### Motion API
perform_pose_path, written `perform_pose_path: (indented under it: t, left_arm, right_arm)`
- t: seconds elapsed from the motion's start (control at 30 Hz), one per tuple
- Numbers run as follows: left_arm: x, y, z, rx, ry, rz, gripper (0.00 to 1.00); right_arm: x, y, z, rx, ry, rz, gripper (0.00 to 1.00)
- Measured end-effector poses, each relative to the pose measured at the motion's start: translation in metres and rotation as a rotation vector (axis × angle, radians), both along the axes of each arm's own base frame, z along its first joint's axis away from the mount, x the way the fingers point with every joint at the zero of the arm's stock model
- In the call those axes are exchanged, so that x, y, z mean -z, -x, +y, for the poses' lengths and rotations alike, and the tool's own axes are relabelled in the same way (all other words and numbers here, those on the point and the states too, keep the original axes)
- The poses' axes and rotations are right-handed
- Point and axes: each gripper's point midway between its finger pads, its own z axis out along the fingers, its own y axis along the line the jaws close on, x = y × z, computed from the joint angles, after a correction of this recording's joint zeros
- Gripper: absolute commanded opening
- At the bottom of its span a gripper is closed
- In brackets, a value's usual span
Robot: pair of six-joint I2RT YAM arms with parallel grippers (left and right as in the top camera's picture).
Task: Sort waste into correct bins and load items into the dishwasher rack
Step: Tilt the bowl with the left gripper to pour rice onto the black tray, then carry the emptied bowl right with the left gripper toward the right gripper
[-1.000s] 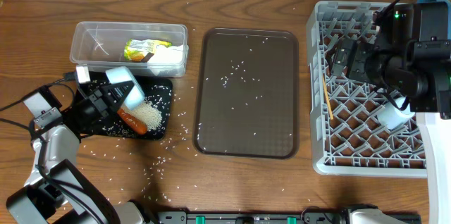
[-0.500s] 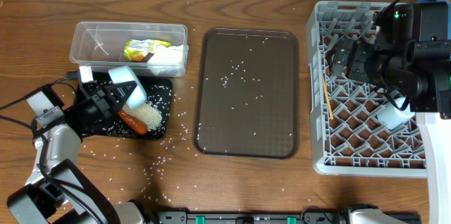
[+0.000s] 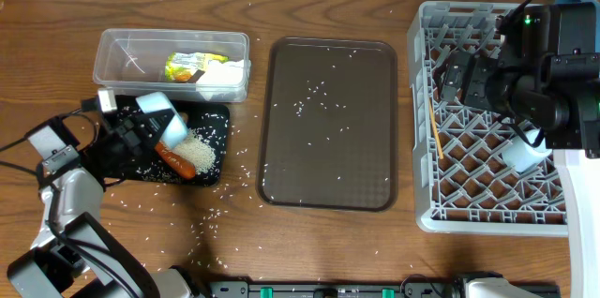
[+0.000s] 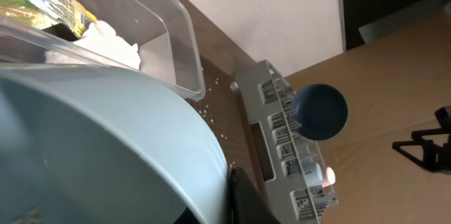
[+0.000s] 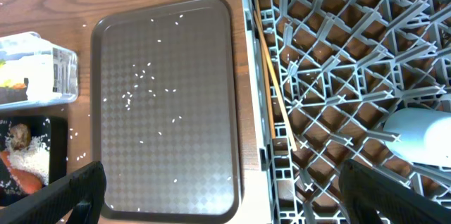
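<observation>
L claw (image 3: 150,132) is angled low over black tray (image 3: 214,122), cup (image 3: 167,116) pinched, tilted — R claw (image 3: 461,78) is held spread above rack (image 3: 469,186).

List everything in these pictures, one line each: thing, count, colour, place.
tub: 1, clear, table's back left
wrapper: 1, yellow-green, in tub
tissue: 1, white, in tub beside wrapper
black tray: 1, in front of tub
carrot: 1, orange, on black tray
lump: 1, brown, on black tray
rice: many grains, white, heaped on black tray, loose on brown tray and table
brown tray: 1, table's middle
rack: 1, grey, right
sticks: count unclear, tan, in rack
dish: 1, white, in rack
cup: 1, white, blue inside, in left hand
left hand: shut on cup, above black tray
right hand: open, above rack
</observation>
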Motion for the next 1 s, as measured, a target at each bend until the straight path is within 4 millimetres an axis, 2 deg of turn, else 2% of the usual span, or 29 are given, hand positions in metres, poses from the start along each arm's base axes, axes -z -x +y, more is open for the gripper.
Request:
perform_pose_path:
  t: [0.3, 0.57, 0.7, 1.0]
  left_arm:
    - [-0.015, 0.002, -0.002, 0.052, -0.017, -0.134, 0.06]
    - [-0.016, 0.001, -0.001, 0.042, 0.015, -0.096, 0.06]
    - [-0.003, -0.003, 0.005, -0.020, 0.034, 0.021, 0.06]
    - [-0.017, -0.002, -0.004, 0.047, 0.039, -0.072, 0.06]
  right_arm:
    - [0.001, 0.001, 0.000, 0.000, 0.000, 0.004, 0.99]
    - [0.002, 0.002, 0.000, 0.000, 0.001, 0.012, 0.99]
    - [0.002, 0.002, 0.000, 0.000, 0.001, 0.011, 0.99]
    - [0.003, 0.004, 0.000, 0.000, 0.002, 0.022, 0.99]
